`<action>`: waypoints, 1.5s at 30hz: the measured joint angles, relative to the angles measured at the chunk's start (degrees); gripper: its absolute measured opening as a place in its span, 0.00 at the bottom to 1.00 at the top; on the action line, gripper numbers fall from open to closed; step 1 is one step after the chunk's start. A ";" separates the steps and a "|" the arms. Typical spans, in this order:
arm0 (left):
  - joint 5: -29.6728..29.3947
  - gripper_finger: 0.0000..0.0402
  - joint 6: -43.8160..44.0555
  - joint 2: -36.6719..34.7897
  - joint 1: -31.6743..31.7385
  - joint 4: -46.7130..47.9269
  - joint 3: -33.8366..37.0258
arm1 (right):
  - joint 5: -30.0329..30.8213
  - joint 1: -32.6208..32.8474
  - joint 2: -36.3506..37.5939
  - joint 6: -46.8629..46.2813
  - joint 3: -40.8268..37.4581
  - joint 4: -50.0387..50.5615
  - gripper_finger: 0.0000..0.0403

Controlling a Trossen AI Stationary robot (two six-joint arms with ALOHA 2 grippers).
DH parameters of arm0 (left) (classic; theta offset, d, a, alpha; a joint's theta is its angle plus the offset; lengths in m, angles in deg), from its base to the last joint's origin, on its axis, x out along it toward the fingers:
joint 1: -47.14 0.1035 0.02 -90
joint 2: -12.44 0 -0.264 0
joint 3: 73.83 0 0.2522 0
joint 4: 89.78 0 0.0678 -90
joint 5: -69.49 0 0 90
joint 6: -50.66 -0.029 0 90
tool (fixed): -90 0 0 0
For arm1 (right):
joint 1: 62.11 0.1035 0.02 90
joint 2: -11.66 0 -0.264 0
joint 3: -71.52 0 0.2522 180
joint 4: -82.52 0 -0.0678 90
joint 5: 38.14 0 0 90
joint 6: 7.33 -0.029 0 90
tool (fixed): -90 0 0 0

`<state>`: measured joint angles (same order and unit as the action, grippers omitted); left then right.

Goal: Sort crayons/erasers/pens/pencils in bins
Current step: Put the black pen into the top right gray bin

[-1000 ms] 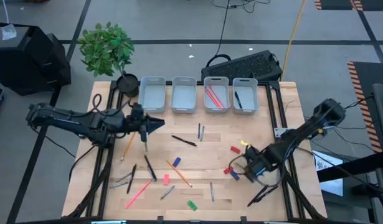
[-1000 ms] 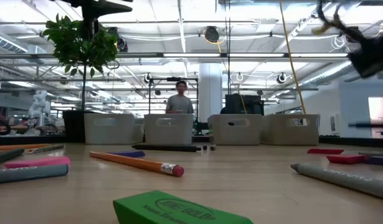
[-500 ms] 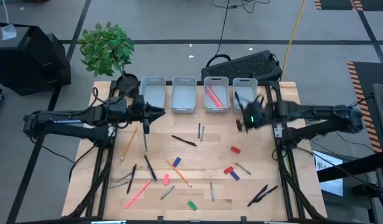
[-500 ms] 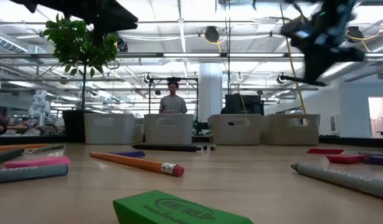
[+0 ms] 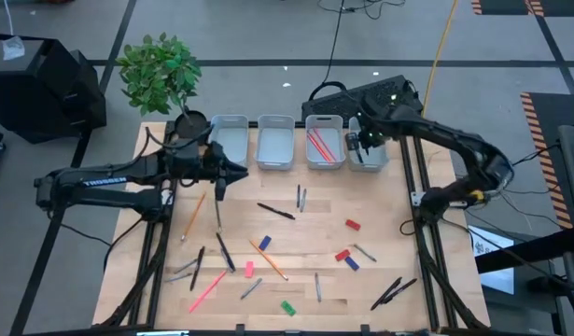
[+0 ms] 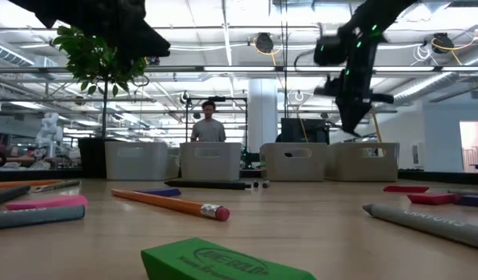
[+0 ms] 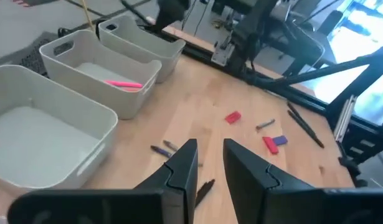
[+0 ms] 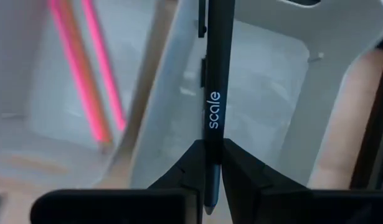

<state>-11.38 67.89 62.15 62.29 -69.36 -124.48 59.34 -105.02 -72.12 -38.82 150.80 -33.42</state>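
Four pale bins stand in a row at the far edge: [image 5: 229, 140], [image 5: 275, 140], [image 5: 324, 140] with pink sticks inside, and the rightmost bin [image 5: 371, 145]. My right gripper [image 5: 355, 142] hangs over the rightmost bin, shut on a black pen [image 8: 215, 74]. My left gripper [image 7: 210, 165] hovers open near the leftmost bin with nothing between its fingers. Red erasers [image 5: 352, 224] [image 5: 342, 255], blue erasers [image 5: 352, 264] [image 5: 264, 243], a pink eraser [image 5: 249, 269] and a green eraser [image 5: 287, 306] lie flat on the table among pencils [image 5: 268, 259] and pens [image 5: 275, 211]. My right gripper pinches the pen's barrel near one end [image 8: 211, 134] between its two fingers. The pen runs on along the fingers and out past their tips. It is lifted clear, above the rightmost bin's inner wall [image 8: 172, 93]. In the low view the gripper [image 6: 351, 117] points down.
A potted plant [image 5: 161, 75] stands at the far left corner and a large black case lies behind the bins. Loose pens lie at the near right [image 5: 394, 291], more sticks at the near left [image 5: 207, 291]. A person [image 6: 210, 128] stands beyond the table.
My right gripper has risen from low over the table's near right part and swung toward the far edge; it now hangs over the rightmost bin. My left gripper has gone a little toward the far edge.
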 joint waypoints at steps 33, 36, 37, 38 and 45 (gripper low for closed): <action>-7.72 0.20 -1.92 4.19 -1.53 16.44 -20.00 | 4.58 29.38 11.37 -8.37 -2.54 2.07 0.30; -7.72 0.20 1.81 4.23 -2.22 16.31 -20.00 | 4.58 40.50 10.53 -18.86 -2.54 4.06 0.28; -7.72 0.20 2.57 4.20 -2.45 16.08 -20.00 | 4.61 44.32 9.78 -22.73 -2.54 4.33 0.27; -7.72 0.20 2.98 4.18 -2.59 15.96 -20.00 | 4.60 48.24 8.91 -26.94 -2.54 4.40 0.26; -7.96 0.20 2.78 4.20 -3.71 15.79 -20.00 | 0.32 73.11 2.62 -62.45 -2.34 4.32 0.23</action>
<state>-19.34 70.67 66.35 58.58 -53.58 -144.48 59.66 -31.91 -69.50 -101.27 148.46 -29.10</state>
